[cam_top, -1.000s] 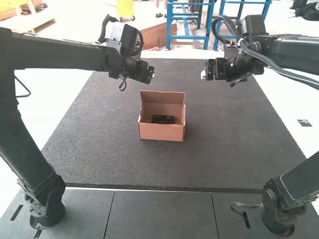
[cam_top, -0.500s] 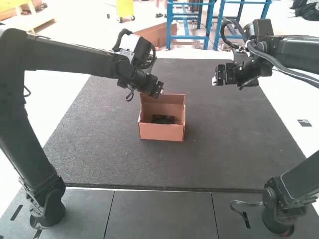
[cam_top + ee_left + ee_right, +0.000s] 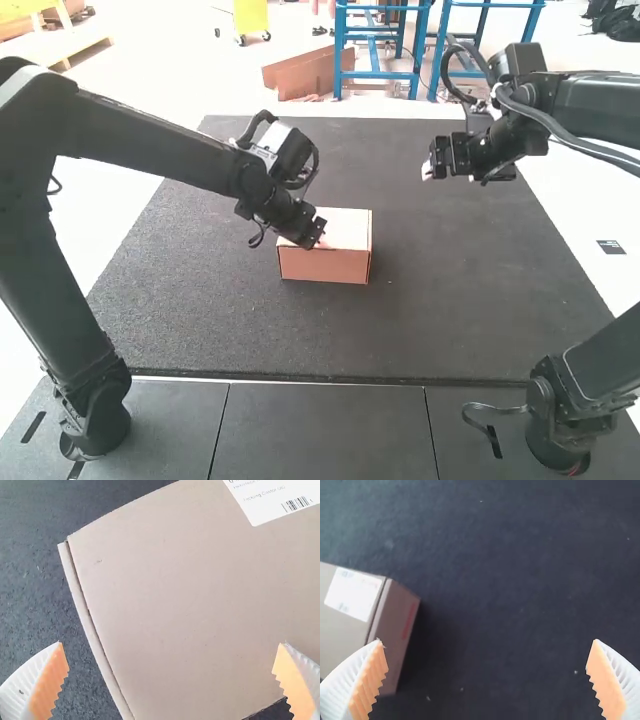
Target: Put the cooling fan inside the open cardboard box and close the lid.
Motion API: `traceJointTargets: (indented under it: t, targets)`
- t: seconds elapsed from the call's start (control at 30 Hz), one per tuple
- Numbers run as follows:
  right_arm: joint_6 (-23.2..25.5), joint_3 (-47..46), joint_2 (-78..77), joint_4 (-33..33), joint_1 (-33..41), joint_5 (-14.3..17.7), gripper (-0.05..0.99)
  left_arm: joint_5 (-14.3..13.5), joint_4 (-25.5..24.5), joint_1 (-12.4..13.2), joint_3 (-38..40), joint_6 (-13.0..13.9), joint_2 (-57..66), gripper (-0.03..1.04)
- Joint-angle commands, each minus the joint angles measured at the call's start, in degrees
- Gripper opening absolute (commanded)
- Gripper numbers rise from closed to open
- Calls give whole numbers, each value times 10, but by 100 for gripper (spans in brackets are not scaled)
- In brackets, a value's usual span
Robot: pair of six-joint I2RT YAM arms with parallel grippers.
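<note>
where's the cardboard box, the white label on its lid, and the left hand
cardboard box [image 3: 324,262]: high view, front wall
white label [image 3: 274,497]: left wrist view, middle of the sticker
left hand [image 3: 308,230]: high view, between its fingertips

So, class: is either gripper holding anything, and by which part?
Nothing is held. The left gripper hangs open over the cardboard box; the right gripper is open above the mat.

Mid-mat [image 3: 450,290], the cardboard box [image 3: 335,245]. At its top left edge, perhaps touching, the left claw [image 3: 313,229]. Well apart behind and rightward, the right claw [image 3: 430,166].
</note>
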Motion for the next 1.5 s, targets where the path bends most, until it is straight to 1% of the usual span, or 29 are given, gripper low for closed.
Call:
traceJointTargets:
  t: [0.0, 0.1, 0.13, 0.23, 0.3, 0.37, 0.4, 0.5, 0.53, 0.6, 0.63, 0.67, 0.7, 0.73, 0.77, 0.8, 0.83, 0.87, 0.93, 0.97, 1.1, 1.17, 1.37, 1.43, 1.47]
  targets:
    - [-5, 14, -14, -1, -8, -10, 91, 2, 30, -9, -19, 0, -21, 97]
    - [-5, 16, -14, -1, -8, -10, 91, 2, 43, -7, -16, 3, -24, 97]
    - [-5, 16, -14, -1, -8, -11, 91, 2, 39, -6, -4, 4, -30, 97]
    - [-2, 16, -14, 2, -9, -18, 91, 2, 23, 1, 58, 2, -71, 97]
    - [-1, 16, -16, 9, -9, -36, 91, 6, 35, 14, 112, 2, -113, 97]
    - [1, 11, -24, 27, -10, -55, 91, 24, 49, 27, 156, 2, -146, 97]
    - [0, 6, -31, 41, -11, -64, 91, 31, 48, 33, 167, 2, -155, 97]
    - [-6, -21, -58, 102, -12, -71, 91, 40, 34, 50, 163, 1, -180, 97]
    - [-7, -33, -69, 129, -12, -77, 91, 41, 30, 57, 151, 1, -190, 97]
    - [-7, -62, -95, 179, -12, -79, 91, 52, 42, 76, 114, 1, -213, 97]
    - [-4, -76, -109, 204, -12, -79, 91, 70, 59, 85, 91, 1, -229, 97]
    - [-2, -91, -123, 225, -12, -78, 91, 97, 78, 93, 65, -1, -250, 97]
    - [-2, -104, -135, 242, -12, -76, 91, 120, 101, 103, 38, -6, -274, 97]
    - [0, -119, -148, 255, -12, -73, 91, 139, 137, 111, 10, -13, -298, 97]
    - [5, -130, -160, 260, -12, -72, 91, 147, 169, 119, -22, -20, -322, 97]
    - [7, -141, -172, 265, -12, -69, 91, 151, 203, 126, -56, -33, -346, 97]
    - [8, -153, -183, 273, -12, -66, 91, 152, 242, 132, -89, -35, -373, 97]
    - [9, -165, -197, 281, -12, -64, 91, 159, 270, 137, -119, -35, -402, 97]
    - [8, -199, -232, 304, -12, -37, 91, 161, 297, 144, -167, -35, -447, 97]
    - [7, -217, -249, 318, -12, -34, 91, 160, 299, 147, -187, -36, -468, 97]
    - [5, -283, -321, 332, -12, -18, 91, 147, 281, 154, -255, -36, -549, 97]
    - [5, -317, -359, 336, -12, 0, 91, 140, 280, 157, -287, -36, -590, 97]
    - [0, -410, -498, 352, -12, 32, 91, 134, 287, 170, -374, -30, -712, 97]
    - [-11, -445, -552, 361, -12, 45, 91, 133, 288, 172, -406, -23, -755, 97]
    - [-14, -459, -580, 361, -12, 46, 91, 133, 288, 172, -421, -23, -777, 97]
